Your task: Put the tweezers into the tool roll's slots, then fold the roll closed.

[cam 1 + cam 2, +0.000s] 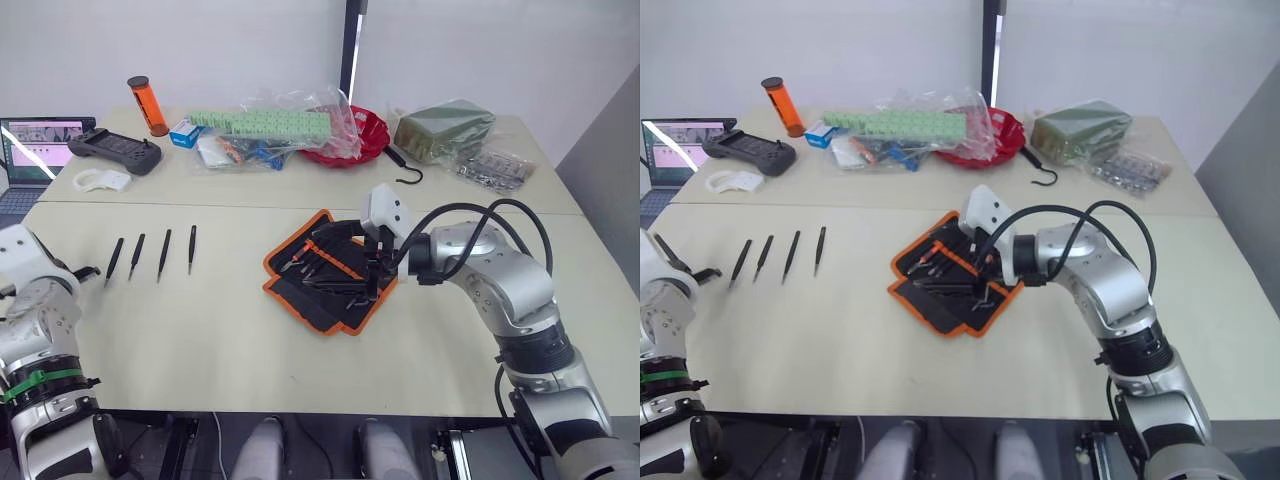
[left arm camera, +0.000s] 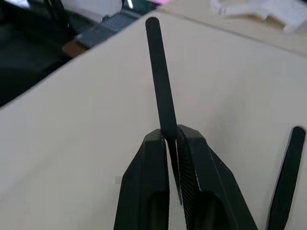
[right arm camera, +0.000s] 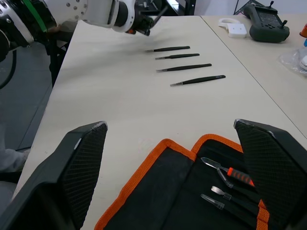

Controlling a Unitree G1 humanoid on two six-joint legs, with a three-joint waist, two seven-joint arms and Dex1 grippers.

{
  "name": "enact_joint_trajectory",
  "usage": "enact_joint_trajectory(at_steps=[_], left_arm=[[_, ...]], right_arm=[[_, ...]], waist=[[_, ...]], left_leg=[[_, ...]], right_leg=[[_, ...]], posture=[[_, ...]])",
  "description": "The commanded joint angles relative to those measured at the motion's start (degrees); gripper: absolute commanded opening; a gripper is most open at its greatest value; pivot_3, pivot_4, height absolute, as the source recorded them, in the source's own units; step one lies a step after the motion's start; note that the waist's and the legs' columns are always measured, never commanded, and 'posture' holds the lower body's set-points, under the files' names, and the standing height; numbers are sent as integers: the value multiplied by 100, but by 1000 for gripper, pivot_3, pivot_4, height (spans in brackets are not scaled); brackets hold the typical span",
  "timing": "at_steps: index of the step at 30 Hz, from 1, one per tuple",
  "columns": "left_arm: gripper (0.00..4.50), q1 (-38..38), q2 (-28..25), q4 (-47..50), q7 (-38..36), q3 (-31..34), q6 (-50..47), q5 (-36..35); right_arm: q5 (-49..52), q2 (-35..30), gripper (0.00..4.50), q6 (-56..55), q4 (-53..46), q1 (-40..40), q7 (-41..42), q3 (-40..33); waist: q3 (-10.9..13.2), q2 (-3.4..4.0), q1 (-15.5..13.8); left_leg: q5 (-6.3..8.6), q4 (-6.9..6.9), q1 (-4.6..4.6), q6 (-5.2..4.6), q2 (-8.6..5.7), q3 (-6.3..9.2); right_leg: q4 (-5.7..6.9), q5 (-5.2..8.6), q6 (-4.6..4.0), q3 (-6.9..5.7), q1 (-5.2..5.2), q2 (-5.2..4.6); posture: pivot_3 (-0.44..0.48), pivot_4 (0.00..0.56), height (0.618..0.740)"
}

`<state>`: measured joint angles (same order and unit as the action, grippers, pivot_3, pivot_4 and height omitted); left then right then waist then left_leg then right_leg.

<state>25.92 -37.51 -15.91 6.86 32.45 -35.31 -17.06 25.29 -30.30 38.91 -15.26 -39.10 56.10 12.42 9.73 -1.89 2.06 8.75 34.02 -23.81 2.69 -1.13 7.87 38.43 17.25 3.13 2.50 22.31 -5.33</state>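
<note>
Black fingers, left: the left gripper [image 2: 172,143] has its fingers [image 2: 148,182] pressed together on one pair of tweezers [image 2: 160,81], pinched near its tip so the blunt end sticks out over the desk [image 1: 200,330]
Left gripper, place: at the near left edge of the desk, just beside the row of loose tweezers; its fingers show in the right wrist view [image 3: 144,26] with the held pair pointing up and away
Fingers, right: the right gripper [image 3: 172,163] has its fingers [image 3: 84,158] spread wide, hanging over the open tool roll [image 1: 330,270]
Loose tweezers: four pairs [image 1: 150,255] lie side by side on the desk left of the roll, well apart from it, near parallel, tips toward the near edge
Tool roll: open and flat at mid desk, black with orange trim, turned at an angle to the desk edge
Slots: pockets [image 3: 225,187] on the inner face already hold a few small tools, one with a red grip
Far desk: red bowl [image 1: 360,135] under clear bags, black hook [image 1: 405,170], orange tube [image 1: 147,105], dark handheld controller [image 1: 115,150], laptop [image 1: 35,150] at the far left
</note>
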Motion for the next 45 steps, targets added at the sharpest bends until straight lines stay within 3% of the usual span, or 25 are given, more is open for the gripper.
enact_joint_trajectory(at_steps=[1, 4, 7, 15, 21, 29, 45], left_arm=[[11, 116, -222, 692, -521, -265, 172, 12], [11, 143, -293, 1291, -1358, -739, 178, -184], [11, 6, -452, 2043, -2281, -1426, 401, -156], [0, 112, -417, 3163, -3706, -2496, -645, -902], [0, 305, -509, 3523, -4216, -3147, -1651, -1232], [0, 630, -324, 3701, -4327, -3880, -2268, -1214], [0, 920, 200, 3973, -3996, -4091, -3725, -1368]], right_arm=[[-282, -188, 4500, -529, 64, 117, -122, -282], [-959, -334, 4500, -1390, 426, 314, -468, -304], [-798, -258, 4500, -1640, 767, 496, -317, -478], [-824, -313, 1965, -1875, 1312, 1215, 33, -548], [-1091, -32, 17, -2307, 1859, 1463, -223, -513], [-1268, 408, 17, -2726, 2582, 1472, -557, -555], [-1418, 421, 17, -2909, 2973, 1730, -587, -468]], waist=[[0, 0, -24], [0, 0, -58], [1, -3, -70], [2, -1, 25], [2, 0, 75], [3, 0, 38], [2, 0, 21]], left_leg=[[0, 0, 0, 0, -2, 0], [-2, 1, 0, 3, -2, -2], [-3, 1, 0, 4, 0, -4], [-3, -3, -3, 3, 6, -9], [-3, -2, -1, 2, 8, -10], [-3, 4, 0, 2, 7, -11], [-3, 24, 2, 2, 6, -10]], right_leg=[[-1, 0, 0, 0, -1, -2], [-4, 0, 0, 0, -2, -2], [-11, 0, 0, 1, -4, 0], [-22, 1, 0, 6, -4, 6], [-20, 1, 2, 7, -5, 9], [-19, 1, 2, 8, -9, 8], [-17, 2, 3, 8, -23, 9]], posture=[[0, 150, 740], [0, 150, 740], [0, 150, 740], [0, 150, 740], [0, 150, 740], [0, 150, 740], [0, 150, 740]])
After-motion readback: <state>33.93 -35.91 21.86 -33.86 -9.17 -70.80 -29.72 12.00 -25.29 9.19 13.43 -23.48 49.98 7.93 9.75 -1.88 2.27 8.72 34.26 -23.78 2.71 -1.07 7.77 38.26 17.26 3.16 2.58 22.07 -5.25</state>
